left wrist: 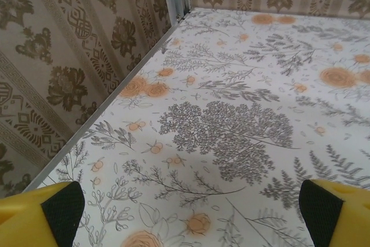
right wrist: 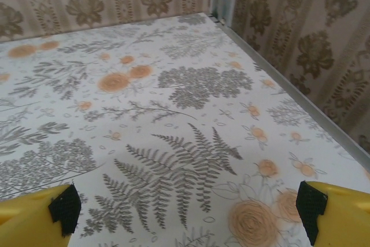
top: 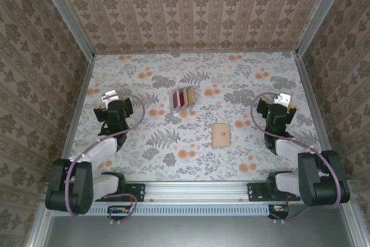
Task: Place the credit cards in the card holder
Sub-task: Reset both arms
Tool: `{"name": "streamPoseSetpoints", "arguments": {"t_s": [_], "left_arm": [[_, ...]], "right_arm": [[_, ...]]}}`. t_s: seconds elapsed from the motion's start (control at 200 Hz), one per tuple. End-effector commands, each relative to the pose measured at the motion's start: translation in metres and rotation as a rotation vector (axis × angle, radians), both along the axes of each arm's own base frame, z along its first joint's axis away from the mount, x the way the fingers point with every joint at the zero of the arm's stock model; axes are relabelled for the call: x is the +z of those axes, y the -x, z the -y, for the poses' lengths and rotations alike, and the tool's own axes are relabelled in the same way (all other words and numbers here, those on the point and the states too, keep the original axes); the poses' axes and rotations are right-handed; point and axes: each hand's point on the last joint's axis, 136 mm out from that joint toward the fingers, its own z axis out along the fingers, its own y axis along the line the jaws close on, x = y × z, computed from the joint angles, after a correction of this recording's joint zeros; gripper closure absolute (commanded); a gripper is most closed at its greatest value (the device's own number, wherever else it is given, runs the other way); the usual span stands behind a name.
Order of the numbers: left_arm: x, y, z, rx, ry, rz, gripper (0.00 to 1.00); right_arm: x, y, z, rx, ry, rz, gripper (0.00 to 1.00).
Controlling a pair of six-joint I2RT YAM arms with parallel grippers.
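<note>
The credit cards (top: 182, 98), dark red, red and tan, stand upright in a small pale rack at the middle of the table. The card holder (top: 221, 135), a flat pinkish-tan square, lies closed in front of the rack and a little to its right. My left gripper (top: 111, 101) hovers at the left side of the table, well left of the rack. In the left wrist view the left gripper (left wrist: 191, 215) is open, its yellow fingers (left wrist: 34, 212) far apart over bare cloth. My right gripper (top: 281, 103) (right wrist: 188, 212) hangs open at the right, with nothing between its pads (right wrist: 65, 207).
A floral cloth (top: 196, 73) covers the table. Patterned walls with metal edge rails (top: 78, 105) enclose it on the left, right and far sides. The left wall (left wrist: 63, 67) runs close beside the left gripper, and the right wall (right wrist: 300, 44) close beside the right one.
</note>
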Motion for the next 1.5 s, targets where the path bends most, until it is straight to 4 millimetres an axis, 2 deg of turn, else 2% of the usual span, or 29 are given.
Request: {"name": "streamPoseSetpoints", "arguments": {"t_s": [0.0, 0.14, 0.275, 0.345, 0.45, 0.535, 0.635, 0.765, 0.97, 1.165, 1.27, 1.38, 1.49], "left_arm": [[0.001, -0.01, 0.001, -0.095, -0.049, 0.059, 0.0], [-0.006, -0.009, -0.004, -0.157, -0.016, 0.119, 0.0], [-0.012, -0.017, -0.006, -0.203, 0.035, 0.124, 0.0], [-0.02, -0.023, 0.004, -0.275, 0.05, 0.127, 0.0], [-0.036, -0.033, 0.029, -0.42, 0.036, 0.102, 0.0], [-0.036, -0.035, 0.042, -0.485, 0.012, 0.079, 0.0], [-0.038, -0.038, 0.045, -0.489, -0.005, 0.068, 0.0], [-0.042, -0.048, 0.035, -0.425, 0.01, 0.01, 0.0], [-0.043, -0.05, 0.033, -0.399, 0.003, -0.005, 0.0], [-0.043, -0.05, 0.032, -0.399, 0.003, -0.005, 0.0], [-0.043, -0.05, 0.033, -0.401, 0.004, -0.005, 0.0], [-0.043, -0.05, 0.033, -0.401, 0.006, -0.007, 0.0], [-0.042, -0.051, 0.033, -0.402, 0.006, -0.004, 0.0]], "right_arm": [[0.013, -0.015, -0.015, 0.126, -0.005, 0.045, 0.01], [0.013, -0.018, -0.025, 0.221, -0.012, 0.044, 0.01], [0.011, -0.02, -0.019, 0.227, -0.032, 0.036, 0.01], [0.01, -0.02, -0.014, 0.237, -0.072, 0.046, 0.02], [0.011, -0.02, -0.018, 0.286, -0.09, 0.052, 0.02], [0.011, -0.02, -0.025, 0.329, -0.086, 0.054, 0.02], [0.011, -0.021, -0.029, 0.36, -0.096, 0.05, 0.02], [0.011, -0.024, -0.034, 0.439, -0.143, 0.05, 0.02], [0.017, -0.005, -0.019, 0.372, -0.163, 0.129, 0.02], [0.031, -0.001, -0.016, 0.355, -0.167, 0.188, 0.02], [0.033, -0.009, -0.03, 0.437, -0.22, 0.187, 0.02], [0.018, -0.018, -0.042, 0.486, -0.248, 0.159, 0.02], [0.014, -0.029, -0.052, 0.517, -0.24, 0.156, 0.0]]}}
